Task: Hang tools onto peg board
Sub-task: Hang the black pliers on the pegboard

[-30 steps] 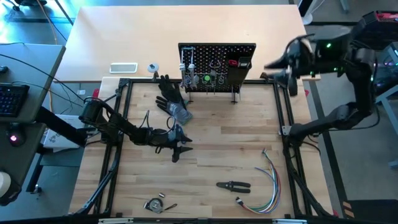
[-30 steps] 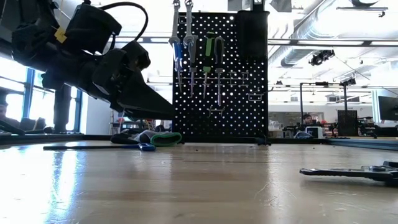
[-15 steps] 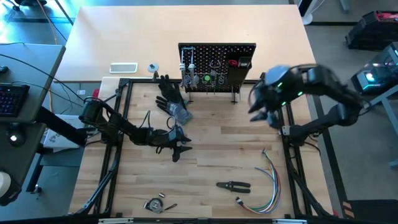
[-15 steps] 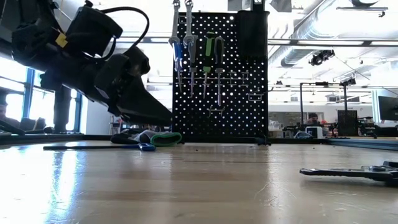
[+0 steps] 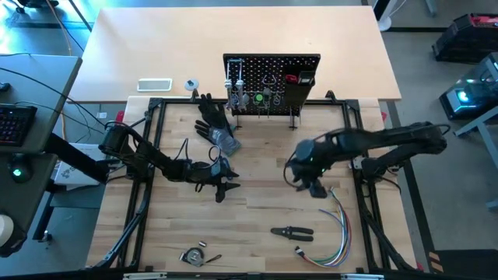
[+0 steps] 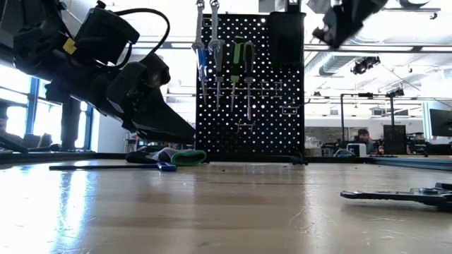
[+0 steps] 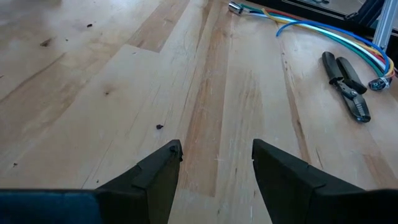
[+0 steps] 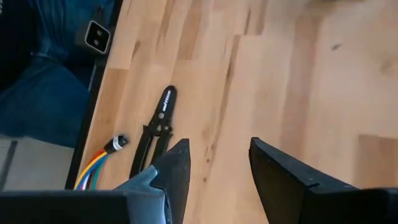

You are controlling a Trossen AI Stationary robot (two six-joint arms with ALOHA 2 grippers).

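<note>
Even, bright overhead light falls on the wooden surface [image 5: 264,210] in the high view, with only faint soft shadows under the arms; a cyan-blue glow tints the top left corner. In the low view the room behind is brightly backlit, so the peg board [image 6: 251,85] and the left arm read as near silhouettes, and window light throws a pale sheen across the near planks, which are soft and out of focus. The right gripper [image 6: 339,21] is smeared by motion blur there. Both wrist views are evenly lit, their own fingers slightly soft
</note>
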